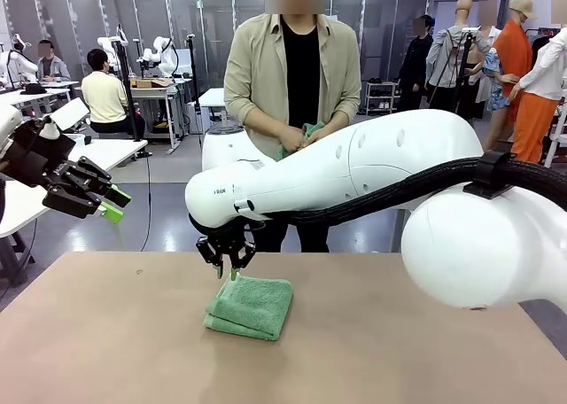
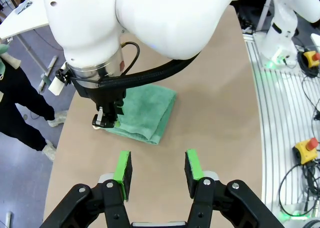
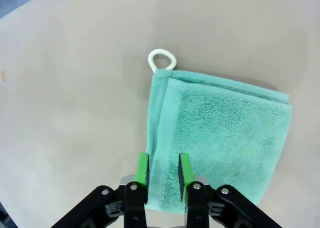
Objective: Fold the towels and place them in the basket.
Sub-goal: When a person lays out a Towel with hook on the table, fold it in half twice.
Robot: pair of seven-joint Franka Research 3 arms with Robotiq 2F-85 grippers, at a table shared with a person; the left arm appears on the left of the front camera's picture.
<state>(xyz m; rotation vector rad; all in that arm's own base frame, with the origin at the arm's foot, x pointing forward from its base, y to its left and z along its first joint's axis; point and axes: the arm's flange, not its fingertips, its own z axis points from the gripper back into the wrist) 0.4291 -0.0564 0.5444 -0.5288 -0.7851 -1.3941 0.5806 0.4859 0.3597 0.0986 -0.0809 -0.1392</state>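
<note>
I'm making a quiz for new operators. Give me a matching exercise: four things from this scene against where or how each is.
Things:
1. folded towel
2. left gripper
3. right gripper
4. person's hands

States:
A. over the folded towel's edge, jaws slightly apart
B. holding a second towel
C. lying on the table
D. in the air, open, empty

Pairs: 1-C, 2-D, 3-A, 4-B

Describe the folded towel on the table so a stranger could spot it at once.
Find the brown table before the standing person. Near its middle, under the right claw, lies a mint-green terry towel folded square. Unlike the green cloth in the person's hands, it lies flat, a white loop at one corner.
</note>
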